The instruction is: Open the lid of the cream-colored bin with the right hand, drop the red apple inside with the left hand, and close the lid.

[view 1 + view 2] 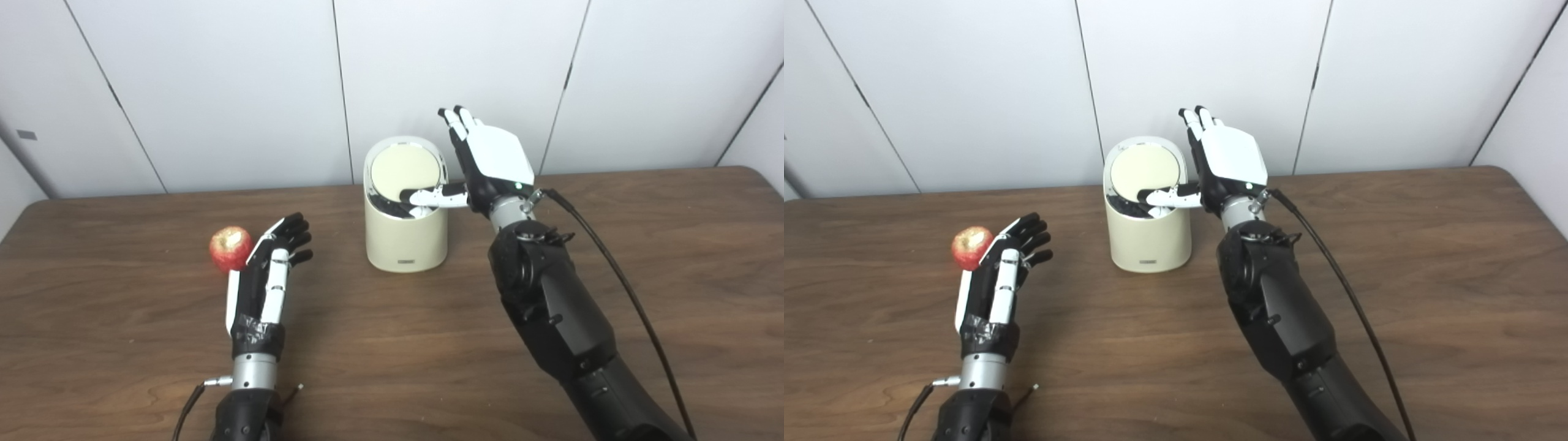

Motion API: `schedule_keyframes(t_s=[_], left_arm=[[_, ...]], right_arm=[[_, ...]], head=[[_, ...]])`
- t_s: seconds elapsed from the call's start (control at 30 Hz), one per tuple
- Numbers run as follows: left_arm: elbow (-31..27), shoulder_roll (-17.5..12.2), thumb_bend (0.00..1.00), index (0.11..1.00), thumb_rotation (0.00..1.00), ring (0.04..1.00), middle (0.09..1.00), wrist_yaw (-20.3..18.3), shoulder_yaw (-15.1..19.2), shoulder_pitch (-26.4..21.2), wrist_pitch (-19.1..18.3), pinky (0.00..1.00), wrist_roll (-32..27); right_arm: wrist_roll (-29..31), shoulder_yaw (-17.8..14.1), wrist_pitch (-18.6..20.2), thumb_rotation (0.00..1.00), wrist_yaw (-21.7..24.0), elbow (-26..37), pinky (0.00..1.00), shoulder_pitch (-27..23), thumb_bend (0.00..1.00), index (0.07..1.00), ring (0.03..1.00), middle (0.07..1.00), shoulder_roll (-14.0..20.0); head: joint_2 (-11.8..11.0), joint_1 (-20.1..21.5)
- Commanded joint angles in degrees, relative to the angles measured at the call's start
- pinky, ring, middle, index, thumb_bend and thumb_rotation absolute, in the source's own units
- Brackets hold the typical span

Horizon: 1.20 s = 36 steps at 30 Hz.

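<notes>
Right hand is up beside the bin, fingers spread, grasping nothing, thumb at the closed lid with a shiny dark rim below. Best to press that thumb down steadily so the lid opens. Left hand is released, palm beside the apple on the worktop; it should wrap the fruit fully. Both eye views show much the same; neither settles whether palm touches apple.

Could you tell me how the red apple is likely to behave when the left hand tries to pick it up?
The red apple looks round and smooth, so it may well roll away across the table if nudged. It seems firm, so it should hold its shape. The left hand is open beside it, not yet gripping, so a glancing touch could push it aside.
</notes>
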State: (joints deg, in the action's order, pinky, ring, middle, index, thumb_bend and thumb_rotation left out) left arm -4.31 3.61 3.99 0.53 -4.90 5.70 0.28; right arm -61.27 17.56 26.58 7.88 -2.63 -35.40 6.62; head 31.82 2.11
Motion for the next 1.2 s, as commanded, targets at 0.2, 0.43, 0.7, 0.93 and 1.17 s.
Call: schedule_keyframes(t_s=[0.2, 0.43, 0.7, 0.93, 1.17], left_arm=[[-0.8, 0.1, 0.17, 0.806, 0.77, 0.807, 0.815, -0.3, -0.5, -1.5, 1.7, 0.74, 0.3], [-0.6, 0.3, 0.18, 0.804, 0.76, 0.808, 0.812, -0.3, -0.6, -1.4, 2.0, 0.75, 0.2], [-0.5, 0.0, 0.17, 0.799, 0.76, 0.806, 0.808, -0.2, -0.5, -1.5, 1.8, 0.74, 0.3], [0.6, -0.3, 0.18, 0.802, 0.75, 0.810, 0.811, -0.5, -0.5, -1.9, 2.5, 0.75, 0.0], [1.5, -0.3, 0.19, 0.801, 0.75, 0.811, 0.811, -0.4, -0.5, -2.1, 2.8, 0.76, 0.3]], right_arm=[[-14.0, -5.6, 0.3, 0.66, 17.9, -4.5, 0.85, -7.3, 0.81, 0.927, 0.912, 0.941, -2.7], [-15.9, -7.4, 0.3, 0.56, 19.6, -4.4, 0.82, -7.7, 0.79, 0.912, 0.903, 0.931, -4.7], [-9.1, -11.0, 0.3, 0.64, 22.7, 3.1, 0.88, -5.8, 0.83, 0.943, 0.942, 0.959, -5.9], [-1.8, -14.2, 0.3, 0.75, 26.6, 10.3, 0.84, -3.2, 0.92, 0.938, 0.931, 0.952, -6.2], [6.7, -16.8, 0.3, 0.90, 26.3, 15.7, 0.72, -0.5, 0.97, 0.933, 0.851, 0.906, -6.4]], head=[[-0.4, 0.3], [-0.5, 0.2], [-0.7, 0.4], [-1.2, 0.6], [-1.6, 0.6]])
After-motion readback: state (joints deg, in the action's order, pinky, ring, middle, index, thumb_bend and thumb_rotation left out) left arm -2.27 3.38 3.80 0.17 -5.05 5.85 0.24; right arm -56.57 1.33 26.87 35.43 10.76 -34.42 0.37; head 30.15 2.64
